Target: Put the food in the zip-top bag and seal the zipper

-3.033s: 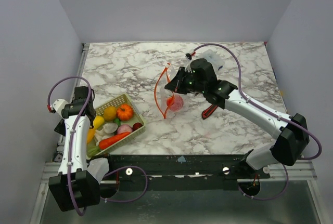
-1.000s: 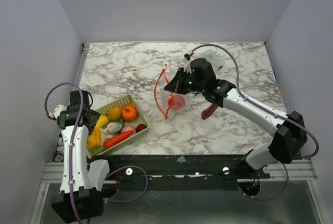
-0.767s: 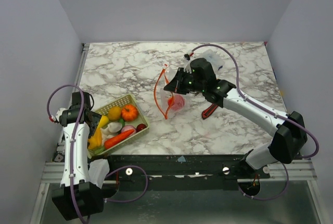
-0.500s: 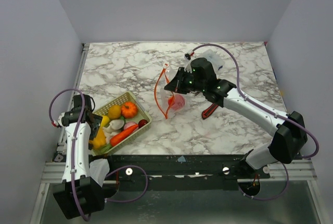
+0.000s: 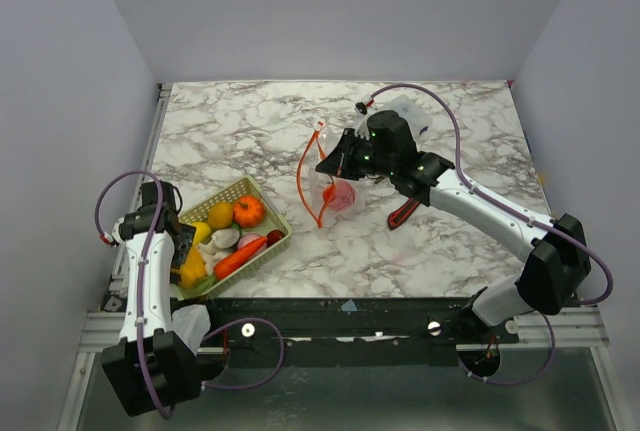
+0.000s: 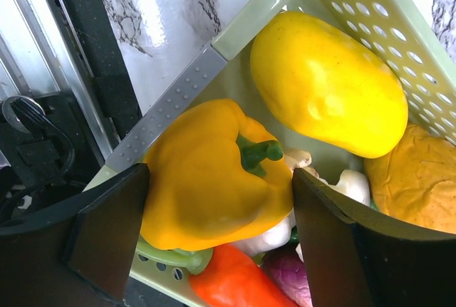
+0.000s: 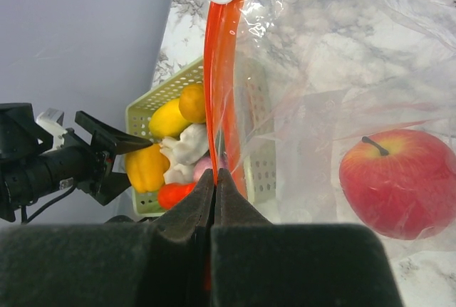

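left tool [image 6: 217, 229] narrowing around yellow pepper [image 6: 214, 175]; basket [image 5: 262, 213] shifted; right tool [image 7: 214, 186] pinches zipper [image 7: 217, 72].

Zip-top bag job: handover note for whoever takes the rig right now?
Left tool: fingers either side of the yellow bell pepper in the green basket, not visibly clamped yet.
Right tool: shut on the bag's red-orange zipper, holding the zip-top bag mouth open at table centre.
Done: one red apple sits in the bag.
Left: pepper, pumpkin, carrot and the other basket pieces to bag, then seal the zipper.
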Action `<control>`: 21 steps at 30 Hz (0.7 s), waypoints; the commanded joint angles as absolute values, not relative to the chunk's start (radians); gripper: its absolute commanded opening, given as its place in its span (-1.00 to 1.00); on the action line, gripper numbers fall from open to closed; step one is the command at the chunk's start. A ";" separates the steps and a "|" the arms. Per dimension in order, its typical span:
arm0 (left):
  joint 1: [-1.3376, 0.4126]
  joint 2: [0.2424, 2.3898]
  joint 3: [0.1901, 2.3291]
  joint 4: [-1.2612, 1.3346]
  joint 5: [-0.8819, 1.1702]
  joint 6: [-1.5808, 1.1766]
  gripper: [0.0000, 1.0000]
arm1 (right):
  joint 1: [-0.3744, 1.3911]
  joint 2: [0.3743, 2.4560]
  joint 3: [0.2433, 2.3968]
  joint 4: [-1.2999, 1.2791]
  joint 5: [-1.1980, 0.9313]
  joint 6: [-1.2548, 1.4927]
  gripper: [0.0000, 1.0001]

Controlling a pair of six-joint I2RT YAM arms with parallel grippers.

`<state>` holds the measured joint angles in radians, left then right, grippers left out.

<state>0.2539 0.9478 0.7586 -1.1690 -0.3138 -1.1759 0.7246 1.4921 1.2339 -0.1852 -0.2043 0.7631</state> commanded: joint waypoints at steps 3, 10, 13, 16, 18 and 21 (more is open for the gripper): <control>0.263 0.873 0.798 -1.157 -0.308 -1.167 -0.14 | 0.718 1.478 1.225 -0.166 -0.227 0.767 -0.99; 0.263 0.774 0.853 -1.164 -0.314 -1.149 -0.44 | 0.717 1.478 1.229 -0.170 -0.228 0.764 -0.99; 0.263 0.766 0.889 -1.176 -0.327 -1.127 -0.53 | 0.716 1.481 1.229 -0.170 -0.228 0.764 -0.99; 0.261 0.759 0.927 -1.164 -0.328 -1.084 -0.74 | 0.716 1.483 1.232 -0.169 -0.230 0.764 -1.00; 0.262 0.753 0.943 -1.118 -0.286 -1.027 -0.81 | 0.716 1.484 1.236 -0.173 -0.226 0.760 -0.99; 0.261 0.738 0.959 -1.021 -0.141 -0.918 -0.92 | 0.716 1.491 1.243 -0.181 -0.226 0.752 -0.99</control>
